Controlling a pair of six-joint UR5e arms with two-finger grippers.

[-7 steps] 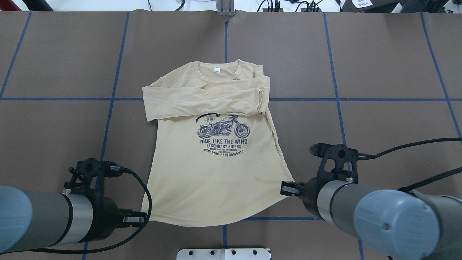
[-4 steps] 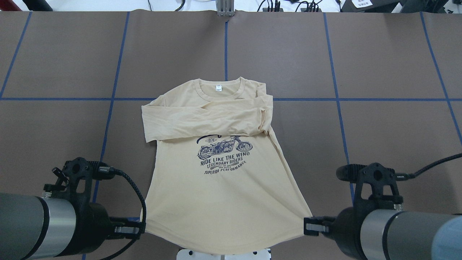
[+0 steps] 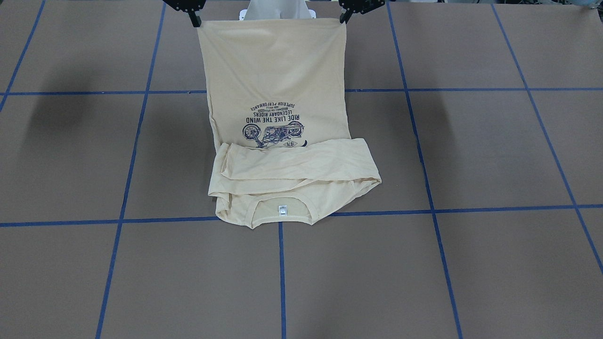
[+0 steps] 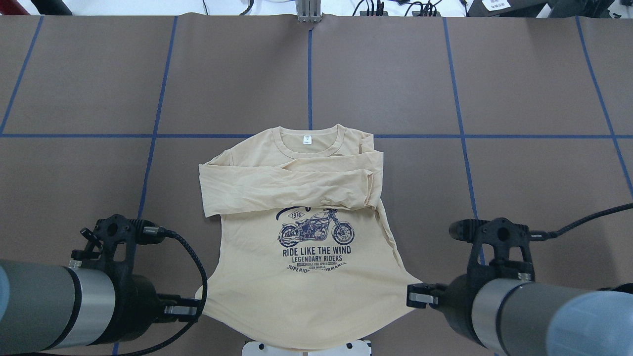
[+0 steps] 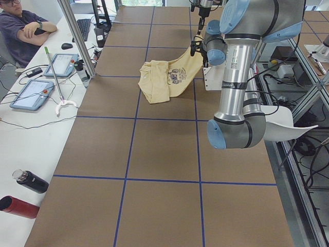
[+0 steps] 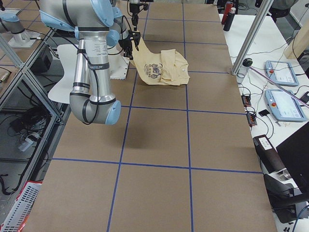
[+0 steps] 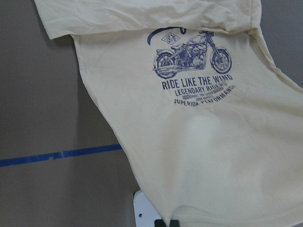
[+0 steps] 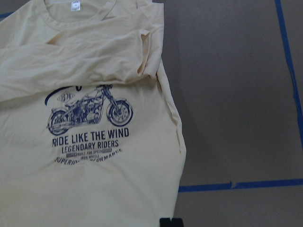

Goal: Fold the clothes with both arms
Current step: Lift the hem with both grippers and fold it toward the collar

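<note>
Left gripper and right gripper each clamp one hem corner of the T-shirt, with the hem raised. The collar end rests on the table, sleeves folded across.

**One shirt, two arms, a handful of desk clutter**

From where I stand, the count runs like this. On the table: one T-shirt, carrying one neck label and one motorcycle print.

Robot arms: two, the left arm and the right arm. That makes two grippers as well, the left gripper and the right gripper. There is one white pedestal base.

Over on the side bench: one person, two control tablets (the nearer tablet and the farther tablet), two bottles (a black bottle and a red bottle), one keyboard and one mouse.
</note>
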